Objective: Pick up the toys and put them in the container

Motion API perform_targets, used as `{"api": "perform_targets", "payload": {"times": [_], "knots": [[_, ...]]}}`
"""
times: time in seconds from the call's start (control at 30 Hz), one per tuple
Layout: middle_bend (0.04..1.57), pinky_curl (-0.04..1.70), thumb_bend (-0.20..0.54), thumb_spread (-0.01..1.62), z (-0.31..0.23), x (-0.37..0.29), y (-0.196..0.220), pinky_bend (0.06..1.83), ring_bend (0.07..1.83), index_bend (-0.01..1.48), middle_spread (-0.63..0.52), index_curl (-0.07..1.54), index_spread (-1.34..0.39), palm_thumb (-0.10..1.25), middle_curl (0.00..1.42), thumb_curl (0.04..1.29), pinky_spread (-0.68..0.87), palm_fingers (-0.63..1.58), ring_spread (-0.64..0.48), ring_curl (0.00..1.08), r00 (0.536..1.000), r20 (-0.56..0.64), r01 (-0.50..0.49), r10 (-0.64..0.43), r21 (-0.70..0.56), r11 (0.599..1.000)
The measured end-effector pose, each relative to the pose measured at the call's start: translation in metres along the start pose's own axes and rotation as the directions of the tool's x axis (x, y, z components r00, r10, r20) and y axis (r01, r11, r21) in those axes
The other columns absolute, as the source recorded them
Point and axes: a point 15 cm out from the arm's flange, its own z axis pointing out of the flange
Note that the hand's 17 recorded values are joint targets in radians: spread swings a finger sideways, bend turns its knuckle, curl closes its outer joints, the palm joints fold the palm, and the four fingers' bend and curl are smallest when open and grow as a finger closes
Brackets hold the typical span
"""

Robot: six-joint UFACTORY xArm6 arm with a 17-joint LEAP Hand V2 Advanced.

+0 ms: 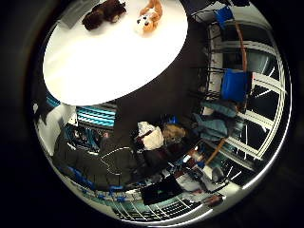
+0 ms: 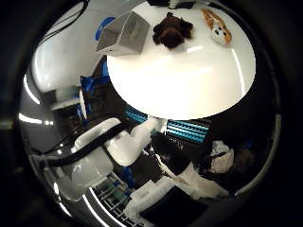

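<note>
Nothing is put away yet: the brown toy (image 2: 172,31) and the orange toy (image 2: 217,27) both lie out on the white table (image 2: 189,80), the brown one just beside the grey container (image 2: 124,36). I am well above them, holding nothing that shows; whether my fingers are spread or curled I cannot tell

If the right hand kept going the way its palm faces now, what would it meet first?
Probably nothing soon: both palm views centre on the white table's near edge and the room beyond, all far off. The brown plush toy and orange plush toy lie off that line.
</note>
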Motion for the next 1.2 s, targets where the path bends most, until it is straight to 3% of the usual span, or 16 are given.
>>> {"api": "perform_targets", "payload": {"times": [0.17,0.5,0.87,1.2], "knots": [[0.19,0.30,-0.022,1.17,-0.002,0.012,-0.009,0.39,0.24,0.17,0.02,0.30,-0.41,0.51,0.30,0.29,0.42,0.15,0.20,0.25,0.999,-0.040,0.004,-0.003,0.028,1.000],[0.20,0.30,-0.031,1.13,-0.010,0.054,-0.039,0.40,0.25,0.16,0.02,0.29,-0.40,0.38,0.31,0.26,0.43,0.19,0.19,0.26,0.997,-0.072,-0.021,0.026,0.062,0.998],[0.21,0.28,-0.020,1.12,-0.019,0.114,-0.073,0.38,0.28,0.16,0.08,0.28,-0.36,0.35,0.32,0.26,0.45,0.24,0.21,0.26,0.964,-0.001,-0.262,0.265,0.142,0.955],[0.23,0.28,-0.021,1.12,-0.004,0.114,-0.111,0.38,0.33,0.15,0.16,0.27,-0.26,0.33,0.33,0.26,0.48,0.25,0.23,0.26,0.867,0.180,-0.493,0.464,0.193,0.848]]}}
